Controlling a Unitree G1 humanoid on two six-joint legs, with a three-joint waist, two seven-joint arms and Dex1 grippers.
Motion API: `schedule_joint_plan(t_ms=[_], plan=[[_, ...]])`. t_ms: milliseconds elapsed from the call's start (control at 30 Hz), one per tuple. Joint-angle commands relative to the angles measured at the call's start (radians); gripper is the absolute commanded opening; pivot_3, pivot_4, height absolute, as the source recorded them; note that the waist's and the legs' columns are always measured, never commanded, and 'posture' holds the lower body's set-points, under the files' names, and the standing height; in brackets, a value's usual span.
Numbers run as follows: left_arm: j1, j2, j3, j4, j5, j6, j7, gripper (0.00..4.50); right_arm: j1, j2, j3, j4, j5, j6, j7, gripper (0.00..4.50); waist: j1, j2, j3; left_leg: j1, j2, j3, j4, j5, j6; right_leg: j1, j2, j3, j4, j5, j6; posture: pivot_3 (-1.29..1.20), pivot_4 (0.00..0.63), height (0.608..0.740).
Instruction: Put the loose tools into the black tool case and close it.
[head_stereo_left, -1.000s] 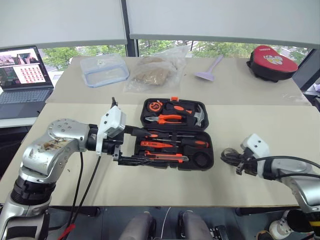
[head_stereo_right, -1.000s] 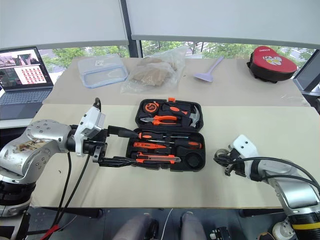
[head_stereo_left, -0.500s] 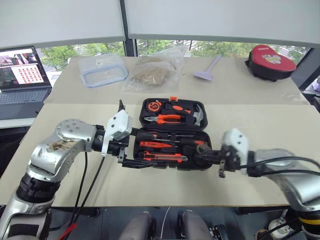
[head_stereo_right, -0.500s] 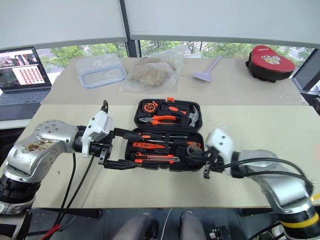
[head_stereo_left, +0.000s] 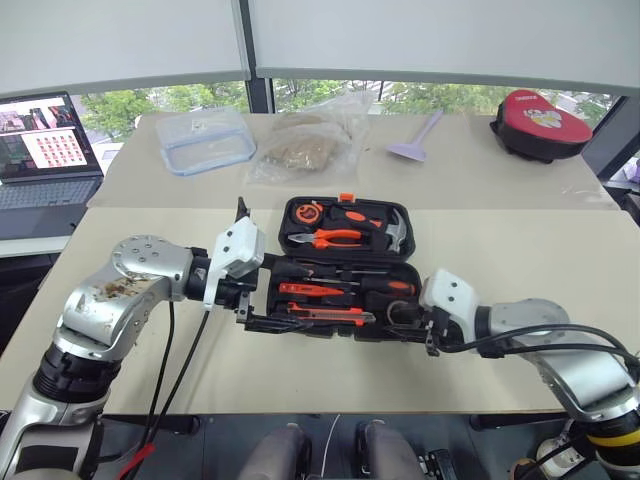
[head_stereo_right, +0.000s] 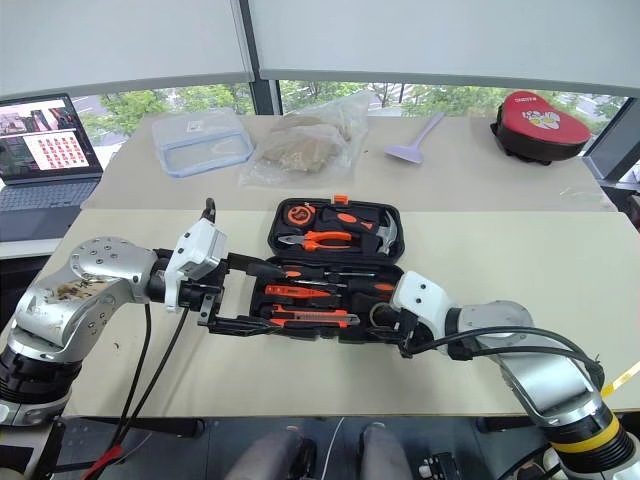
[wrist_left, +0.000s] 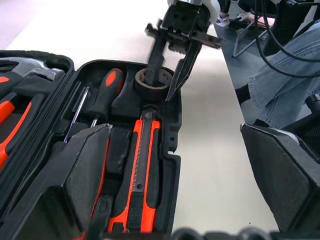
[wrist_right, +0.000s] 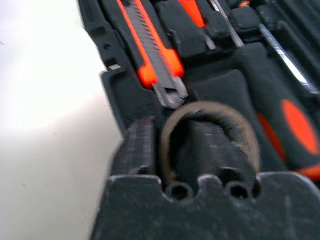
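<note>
Since a second ago the right gripper (wrist_left: 170, 65) has swung in from the bare table at the right to the near right corner of the black tool case (head_stereo_left: 350, 275). It now stands over the round well there, where the small grey tape roll (wrist_left: 152, 81) sits. One finger is inside the ring and one outside its rim, the jaws parted; whether they pinch the roll's wall I cannot tell.

Case lies open on the beige table (head_stereo_left: 520, 250), lid half toward the windows. Orange-and-black utility knife (head_stereo_left: 330, 314) sits in the front slot, with the screwdrivers (head_stereo_left: 340, 289) behind it. Pliers (head_stereo_left: 338, 238) and hammer (head_stereo_left: 398, 232) sit in the lid.

Left gripper (head_stereo_left: 268, 297), spread wide and holding nothing, brackets the case's left end as before.

Farther table: clear lidded container (head_stereo_left: 207, 139), plastic bag (head_stereo_left: 310, 145), lilac scraper (head_stereo_left: 417, 137), red-and-black pouch (head_stereo_left: 545, 122). Laptop (head_stereo_left: 45, 150) at left. Window blinds half down.
</note>
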Motion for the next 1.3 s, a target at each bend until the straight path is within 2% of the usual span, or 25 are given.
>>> schedule_joint_plan(t_ms=[33,133,233,400,433,467,600,633,667,733,833,933,967,1067,1167,1300], plan=[[-0.035,0.010,0.012,-0.025,-0.016,0.005,0.005,4.50,0.042,-0.040,-0.018,-0.069,0.023,0.020,0.038,3.25,0.001,0.000,0.000,0.000,0.000,0.000,0.000,0.000,0.000,0.000,0.000,0.000,0.000,0.000,0.000,0.00,0.150,0.722],[-0.045,0.007,0.008,-0.012,-0.010,0.000,0.004,4.50,0.055,-0.047,-0.046,-0.093,0.051,0.032,0.049,4.32,0.000,0.000,0.000,0.000,0.000,0.000,0.000,0.000,0.000,0.000,0.000,0.000,-0.001,0.000,0.000,0.00,0.150,0.722],[-0.062,0.005,0.006,0.003,-0.004,0.003,0.010,4.50,0.047,-0.022,-0.132,-0.109,0.154,0.083,0.054,4.42,-0.003,0.000,0.000,0.000,0.000,0.000,0.000,0.000,0.000,0.000,0.000,0.001,0.000,0.000,0.000,0.00,0.150,0.722],[-0.023,0.006,0.035,0.088,0.045,-0.016,0.084,4.50,-0.008,0.000,-0.348,-0.008,0.296,0.195,0.001,4.42,-0.003,0.000,0.000,0.000,0.000,0.000,0.000,0.000,0.000,0.001,0.000,0.001,0.000,0.000,0.000,0.00,0.150,0.722],[-0.009,0.008,0.040,0.105,0.059,-0.030,0.097,4.50,-0.010,-0.004,-0.375,0.014,0.303,0.206,-0.008,3.91,-0.002,0.000,0.000,0.000,0.000,0.000,0.000,0.000,0.000,0.000,0.000,0.001,0.000,0.000,0.000,0.00,0.150,0.722],[0.004,0.009,0.047,0.116,0.068,-0.040,0.110,4.50,-0.004,-0.013,-0.397,0.029,0.306,0.209,-0.008,3.75,-0.001,0.000,0.000,0.000,0.000,0.000,0.000,0.000,0.000,0.001,0.000,0.001,0.000,0.000,0.000,0.00,0.150,0.722],[0.042,0.011,0.069,0.157,0.094,-0.064,0.141,4.50,0.012,-0.013,-0.435,0.081,0.307,0.204,-0.011,2.29,0.000,0.000,0.000,-0.001,0.000,0.000,-0.001,0.000,0.000,-0.001,0.000,0.001,0.000,0.000,0.000,0.00,0.150,0.722],[0.046,0.011,0.068,0.182,0.110,-0.075,0.150,4.50,0.010,-0.006,-0.430,0.107,0.289,0.191,-0.024,2.06,0.000,0.000,0.000,-0.001,0.000,0.000,-0.001,0.000,0.000,-0.001,0.000,0.001,0.000,0.000,0.000,0.00,0.150,0.722],[0.044,0.006,0.063,0.227,0.137,-0.095,0.169,4.24,0.006,0.000,-0.410,0.149,0.248,0.163,-0.046,1.62,0.000,0.000,0.000,-0.001,0.000,0.000,0.000,0.000,0.000,0.000,0.000,0.001,0.000,0.000,0.000,0.00,0.150,0.722],[0.026,-0.006,0.046,0.312,0.192,-0.129,0.211,3.76,-0.002,0.007,-0.366,0.217,0.177,0.106,-0.072,1.01,0.000,0.000,0.000,0.000,0.000,0.001,0.000,0.000,0.000,0.000,0.000,0.001,0.000,0.000,0.000,0.00,0.150,0.722],[-0.012,-0.038,0.019,0.432,0.259,-0.194,0.241,2.56,-0.030,0.019,-0.299,0.295,0.101,0.031,-0.083,0.01,0.000,0.000,0.000,0.000,0.000,0.001,-0.001,0.000,0.000,0.000,0.000,0.001,0.001,0.000,0.000,0.00,0.150,0.722],[-0.041,-0.069,-0.012,0.528,0.320,-0.250,0.255,1.55,-0.074,0.037,-0.220,0.358,0.031,-0.038,-0.072,0.00,-0.003,0.000,0.000,-0.001,0.000,0.001,0.000,0.000,0.000,-0.002,0.000,0.001,0.001,0.000,0.000,0.00,0.150,0.722],[-0.046,-0.076,-0.020,0.551,0.335,-0.270,0.252,1.06,-0.086,0.040,-0.199,0.373,0.012,-0.059,-0.064,0.00,-0.004,0.000,0.000,-0.001,0.000,0.001,0.000,0.000,0.000,-0.002,0.000,0.001,0.001,0.000,0.000,0.00,0.150,0.722],[-0.050,-0.111,-0.051,0.553,0.339,-0.279,0.216,0.03,-0.138,0.051,-0.117,0.426,-0.051,-0.128,-0.035,0.00,-0.009,0.000,0.000,-0.002,0.000,0.001,0.000,0.000,0.000,-0.003,0.000,0.001,0.001,0.000,0.000,0.00,0.150,0.722],[-0.051,-0.141,-0.064,0.536,0.334,-0.249,0.205,0.03,-0.173,0.062,-0.065,0.460,-0.091,-0.181,-0.002,0.00,-0.010,0.000,0.000,-0.003,0.000,0.001,0.000,0.000,0.000,-0.003,0.000,0.001,0.001,0.000,0.000,0.00,0.150,0.722],[-0.009,-0.148,-0.074,0.440,0.281,-0.212,0.127,0.03,-0.156,0.054,-0.039,0.411,-0.082,-0.280,0.110,0.00,-0.007,0.000,0.000,-0.003,0.000,0.001,0.000,0.000,0.000,-0.004,-0.001,0.000,0.001,0.000,0.000,0.00,0.150,0.722]])
